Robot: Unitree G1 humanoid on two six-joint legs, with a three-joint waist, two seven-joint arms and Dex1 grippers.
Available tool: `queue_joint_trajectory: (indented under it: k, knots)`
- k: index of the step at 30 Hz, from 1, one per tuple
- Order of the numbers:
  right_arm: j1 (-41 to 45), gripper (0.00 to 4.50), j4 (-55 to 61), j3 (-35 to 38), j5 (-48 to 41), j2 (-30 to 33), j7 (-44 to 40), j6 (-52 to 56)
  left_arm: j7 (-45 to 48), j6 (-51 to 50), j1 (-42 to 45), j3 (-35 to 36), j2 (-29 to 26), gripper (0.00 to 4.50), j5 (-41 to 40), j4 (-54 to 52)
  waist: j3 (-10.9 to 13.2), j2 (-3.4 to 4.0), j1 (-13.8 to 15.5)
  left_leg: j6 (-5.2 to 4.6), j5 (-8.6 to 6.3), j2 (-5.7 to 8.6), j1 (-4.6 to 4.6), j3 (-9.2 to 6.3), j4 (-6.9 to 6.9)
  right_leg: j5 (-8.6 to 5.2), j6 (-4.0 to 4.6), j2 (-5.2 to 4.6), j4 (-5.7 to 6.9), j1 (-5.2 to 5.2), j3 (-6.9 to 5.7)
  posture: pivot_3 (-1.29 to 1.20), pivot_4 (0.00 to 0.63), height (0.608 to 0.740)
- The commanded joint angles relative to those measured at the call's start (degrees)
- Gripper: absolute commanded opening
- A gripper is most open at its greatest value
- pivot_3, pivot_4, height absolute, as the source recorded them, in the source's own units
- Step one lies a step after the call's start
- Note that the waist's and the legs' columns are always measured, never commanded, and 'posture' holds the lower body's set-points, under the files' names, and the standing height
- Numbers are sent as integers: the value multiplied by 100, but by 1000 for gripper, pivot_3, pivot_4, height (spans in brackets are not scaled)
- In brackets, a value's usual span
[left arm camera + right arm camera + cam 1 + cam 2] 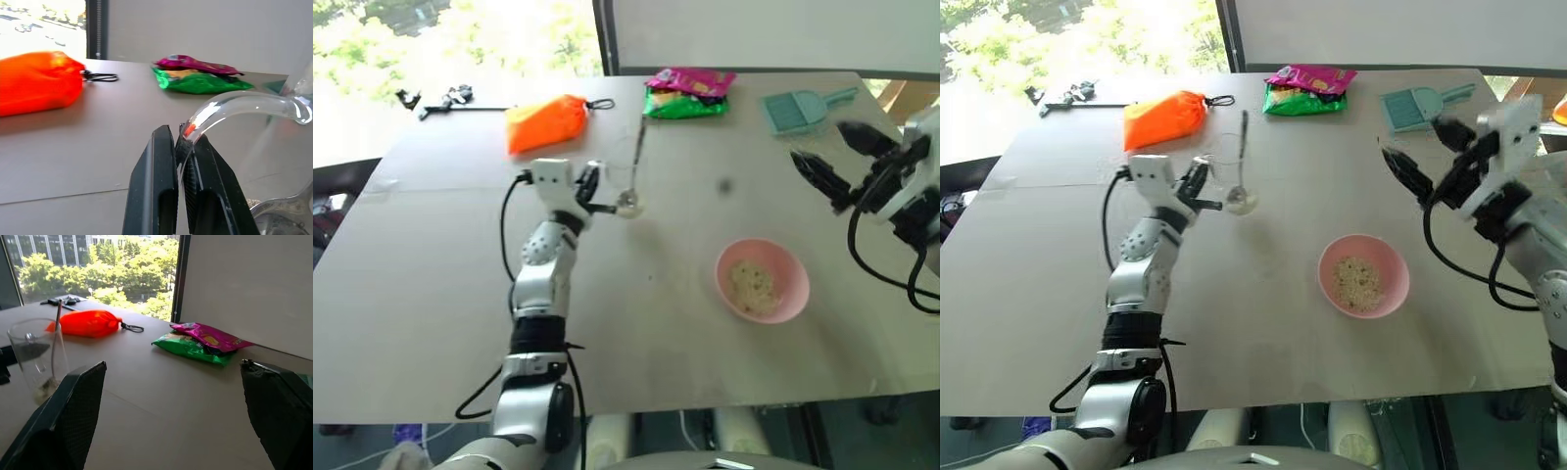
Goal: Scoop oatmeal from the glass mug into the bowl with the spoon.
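Beside the bowl [1363, 275], robot's left: glass mug [1231, 186] is held up off the table, spoon [1242, 162] leaning inside.
Left gripper [182, 147]: clamping the mug handle.
Right gripper [1417, 152]: hovering with jaws spread, apparently holding nothing.
Oatmeal [1357, 279]: lying in the bowl.

Counts: 1 glass mug [1230, 181], its handle pinched betw. the left gripper's [182, 147] fingers, w/ 1 spoon [1242, 157] standing in it. 1 pink bowl [1363, 276] w/ 1 heap of oatmeal [1356, 280], near the right gripper [1422, 157], below its spread fingers. Beyond both fingertips: 1 orange pouch [1165, 118], 2 snack packs [1307, 90] stacked, 1 teal scoop [1415, 106], 1 small black tool [1067, 95].
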State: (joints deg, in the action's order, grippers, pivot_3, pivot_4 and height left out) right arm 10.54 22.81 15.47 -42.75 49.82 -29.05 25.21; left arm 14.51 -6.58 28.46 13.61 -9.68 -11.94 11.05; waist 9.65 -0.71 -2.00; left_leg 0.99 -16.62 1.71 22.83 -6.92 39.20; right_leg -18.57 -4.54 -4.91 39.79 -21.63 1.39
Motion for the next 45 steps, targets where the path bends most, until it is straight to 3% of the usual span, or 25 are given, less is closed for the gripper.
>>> queue_joint_trajectory:
  k: [1, 4, 8, 12, 22, 38, 42, 45]
  knots:
    - [-548, 4411, 29, 618, 75, -264, -684, -596, -238, 275, -183, 242, -135, 0, -34, -333, 2, 2, -28, 0, 0, 0, 0, 5, -1, 0, 0, -1, 3, -1, 5, 0, 150, 740]
    - [-1215, 4411, 220, 987, 11, -488, -1333, -997, -361, 429, -322, 364, -212, 0, 5, -243, 1, 2, 14, 1, 1, 2, -5, 3, 10, 1, -1, -4, 11, 2, 9, 0, 150, 740]
    - [-2069, 4411, 645, 1516, -947, -260, -2591, -596, -394, 519, -303, 500, -326, 0, -83, -47, 1, 2, 36, 1, 1, 0, -14, -1, 13, 3, -4, 2, 10, 12, 5, 0, 150, 740]
    - [-2347, 4411, 901, 1854, -1467, -3, -3198, -311, -367, 513, -280, 571, -431, 0, -148, 70, -1, 1, 11, 0, 0, 0, -20, -2, 12, 3, -4, 1, 13, 15, 13, 0, 150, 740]
    - [-1922, 4411, 949, 1884, -1206, 201, -3252, -264, -213, 446, -181, 628, -759, 0, -371, 428, -1, 0, 20, 0, 1, 0, -22, -2, 12, 3, -5, 1, 11, 18, 8, 0, 150, 740]
    - [-2300, 4411, 471, 2211, -609, 88, -4011, -632, -128, 334, -444, 682, -835, 0, -610, 347, -3, -1, 14, 0, 1, 0, -26, -2, 12, 4, -5, 0, 13, 18, 12, 0, 150, 740]
    - [-2253, 4500, 465, 2148, -588, 45, -3998, -671, -94, 224, -533, 703, -826, 1435, -723, 237, -3, -1, 17, 0, 1, 0, -26, -4, 12, 4, -5, -1, 12, 18, 13, 0, 150, 740]
    - [-2258, 4500, 450, 2108, -552, -4, -4011, -696, -160, 104, -693, 722, -780, 2797, -769, -37, -3, -1, 16, 0, 0, 0, -26, -7, 11, 4, -5, -1, 11, 19, 13, 0, 150, 740]
